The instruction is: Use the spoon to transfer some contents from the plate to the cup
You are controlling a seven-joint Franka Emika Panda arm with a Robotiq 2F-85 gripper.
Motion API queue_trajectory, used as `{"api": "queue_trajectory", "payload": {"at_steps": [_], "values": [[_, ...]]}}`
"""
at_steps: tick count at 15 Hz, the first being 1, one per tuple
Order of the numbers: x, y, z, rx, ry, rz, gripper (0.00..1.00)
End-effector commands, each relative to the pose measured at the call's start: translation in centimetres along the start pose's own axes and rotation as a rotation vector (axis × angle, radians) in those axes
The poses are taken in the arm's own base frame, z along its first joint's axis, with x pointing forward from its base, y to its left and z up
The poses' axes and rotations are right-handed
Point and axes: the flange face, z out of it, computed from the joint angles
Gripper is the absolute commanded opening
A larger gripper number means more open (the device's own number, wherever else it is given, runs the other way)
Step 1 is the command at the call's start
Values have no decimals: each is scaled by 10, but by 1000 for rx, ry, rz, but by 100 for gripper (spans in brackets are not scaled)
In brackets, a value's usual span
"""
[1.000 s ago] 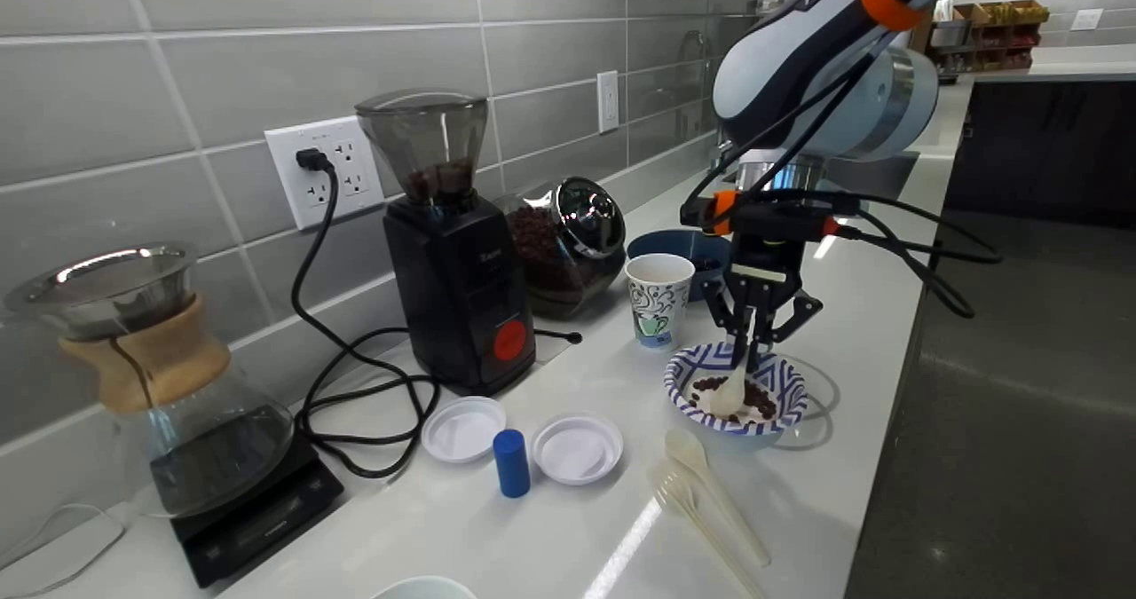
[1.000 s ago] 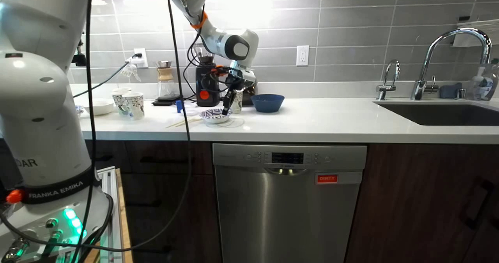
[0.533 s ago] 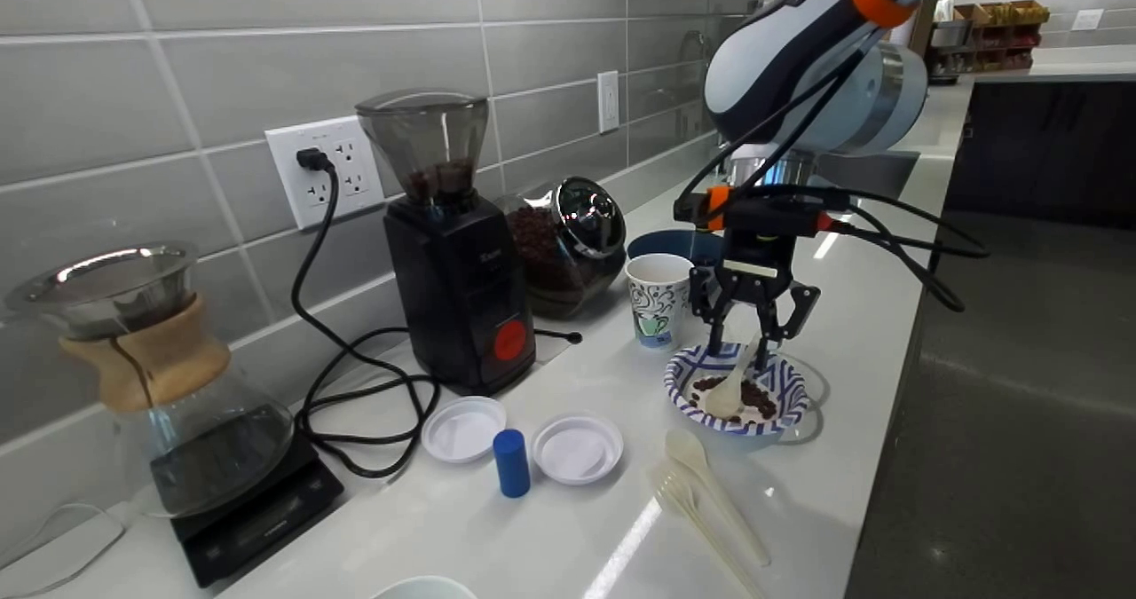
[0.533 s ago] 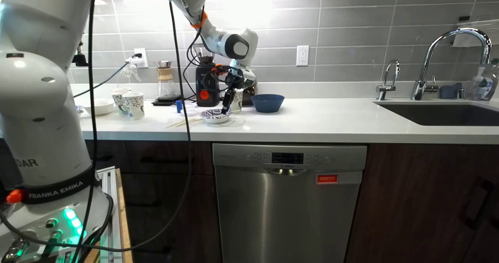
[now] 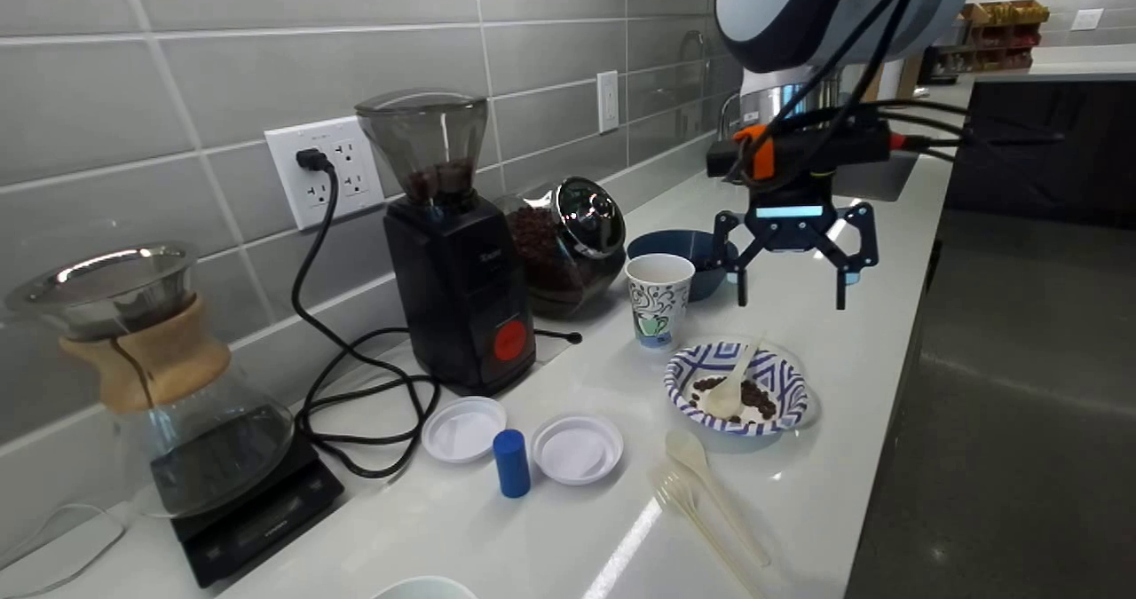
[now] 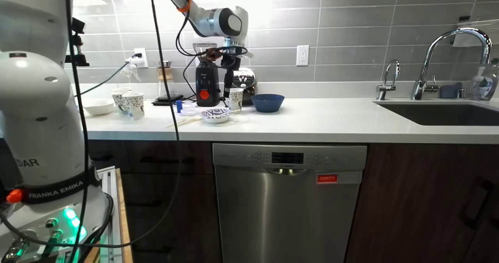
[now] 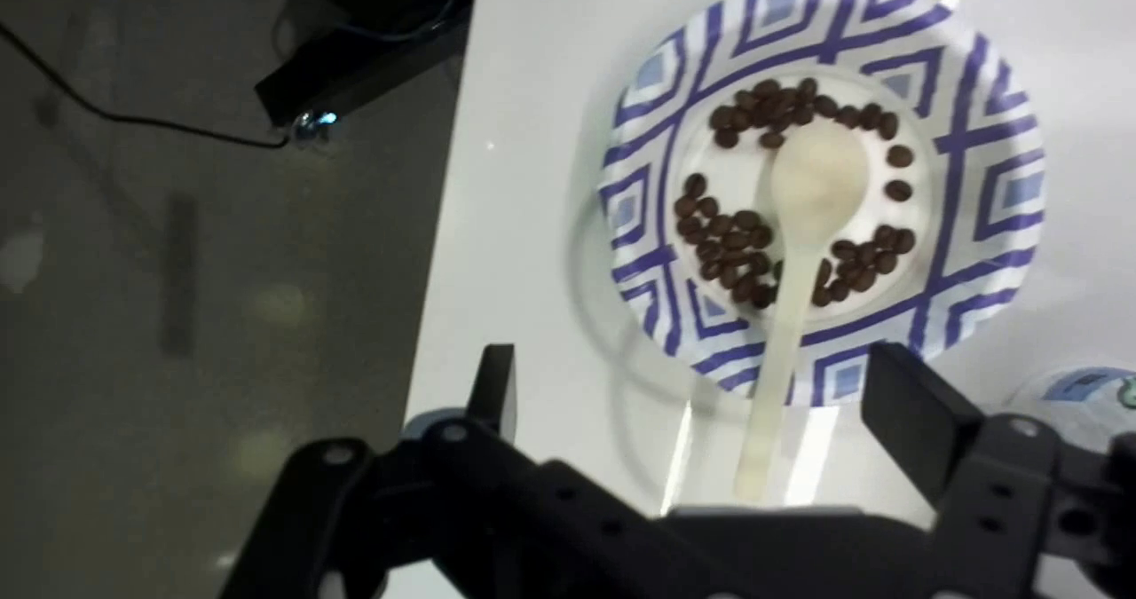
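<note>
Gripper spread wide, pointing down over the counter; tips sit above and apart from the spoon; that gap reads from an exterior view only; wrist view puts the handle between the two fingers, depth not readable there.

Wrist view is the one for the plate: spoon head on the white middle, handle running out over the blue-patterned rim; brown beans in loose clumps around the head, some right up against it; can't tell whether the head faces up or down.

Cup upright on the counter, just beside the plate, can't tell if touching; dark blue bowl near it; both exterior views have the cup's printed side; wrist view catches a slice at its right edge, partly behind a finger; bottom of the cup's inside hidden in all three.

In an exterior view: two white discs, blue cylinder, spare spoon and fork side by side; black grinder, glass jar behind it; in an exterior view: sink, dishwasher with a red DIRTY label, two more printed cups; beans can't be made out at that angle.
</note>
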Motion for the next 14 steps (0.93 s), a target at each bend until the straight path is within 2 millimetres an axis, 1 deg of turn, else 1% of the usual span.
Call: {"api": "queue_trajectory", "payload": {"at_steps": [1, 5, 7, 8, 10, 11, 12, 14], "values": [[-40, 30, -27, -96, 128, -113, 100], [-91, 56, -47, -154, 249, -264, 100], [-114, 74, -54, -172, 291, -350, 100], [-125, 87, -56, -175, 305, -396, 100], [-140, 111, -60, -170, 328, -491, 100], [-122, 80, -62, -169, 274, -408, 100], [-128, 88, -64, -169, 284, -417, 100], [-130, 89, -67, -168, 290, -414, 100]]}}
